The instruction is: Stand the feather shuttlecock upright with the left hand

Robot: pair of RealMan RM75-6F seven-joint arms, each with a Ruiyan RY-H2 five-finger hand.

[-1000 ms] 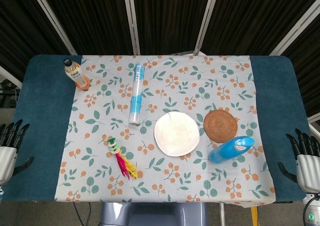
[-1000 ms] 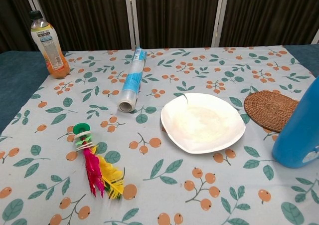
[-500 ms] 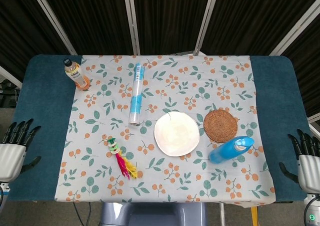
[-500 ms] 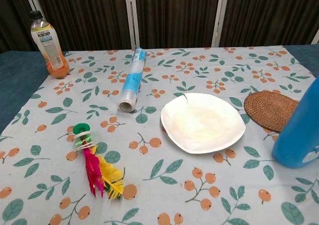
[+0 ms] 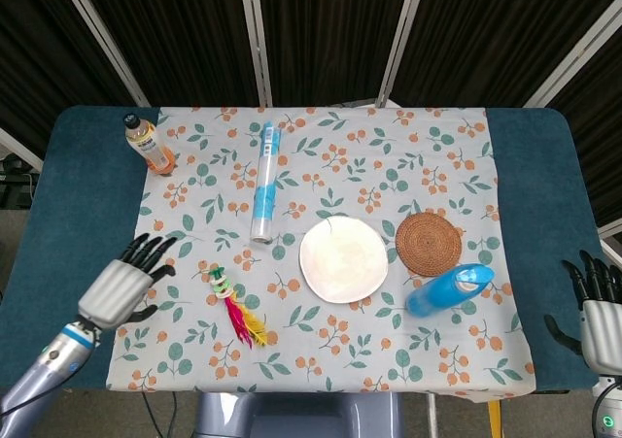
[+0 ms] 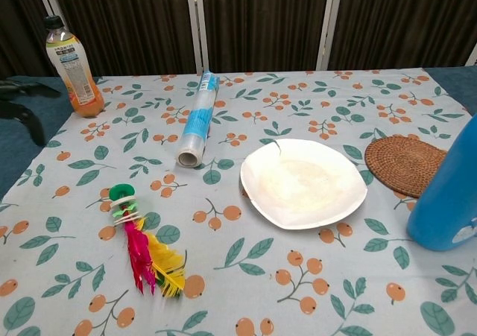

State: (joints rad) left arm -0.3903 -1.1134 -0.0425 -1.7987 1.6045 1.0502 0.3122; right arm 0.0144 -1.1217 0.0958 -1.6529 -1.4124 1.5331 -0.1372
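Task barely started: shuttlecock (image 5: 236, 307) lies flat on the bench (image 5: 78, 181), near-left, feathers toward the robot, untouched. Left robot hand (image 5: 124, 283) sits just left of it, fingers spread, empty; grasp and standing remain. Right robot hand (image 5: 598, 312) idle, fingers apart, empty, at bench's far right edge.

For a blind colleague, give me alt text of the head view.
A feather shuttlecock lies flat on a floral tablecloth, the left hand open beside it, fingers spread. Farther off are a plate, coaster and blue bottle.
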